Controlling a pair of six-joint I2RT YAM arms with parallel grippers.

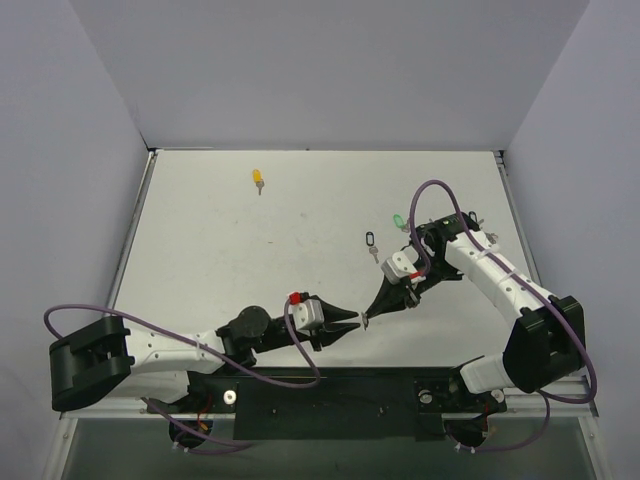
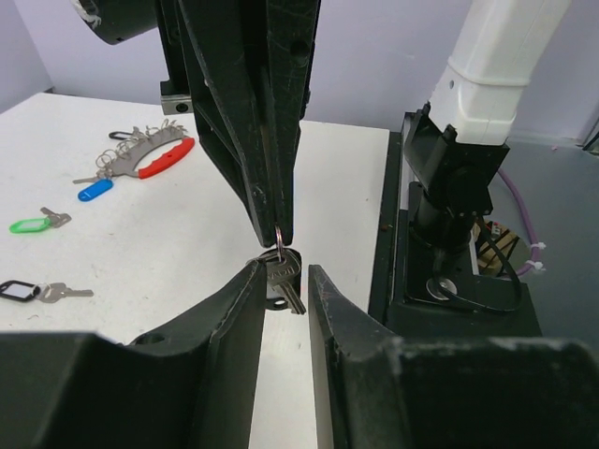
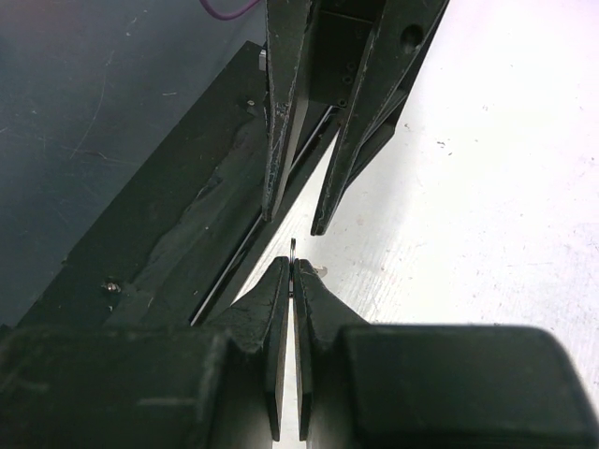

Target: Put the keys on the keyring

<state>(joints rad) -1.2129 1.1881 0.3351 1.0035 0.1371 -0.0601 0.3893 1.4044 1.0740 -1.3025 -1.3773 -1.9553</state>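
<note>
My right gripper (image 1: 367, 318) is shut on a small metal split ring (image 3: 294, 249), with a silver key (image 2: 284, 277) hanging from it. It also shows in the right wrist view (image 3: 294, 267). My left gripper (image 1: 355, 322) is open, and in the left wrist view (image 2: 284, 281) its fingertips stand on either side of the hanging key, just apart from it. The red keyring (image 2: 165, 157) with silver pieces lies at the right of the table. A blue key (image 2: 94, 190) and a green key (image 2: 28, 225) lie near it. A yellow key (image 1: 258, 179) lies at the back, left of the middle.
A black-outlined key tag (image 1: 370, 240) with a small key lies on the table behind the grippers; it also shows in the left wrist view (image 2: 17, 290). The black base plate (image 1: 330, 395) runs along the near edge just below the grippers.
</note>
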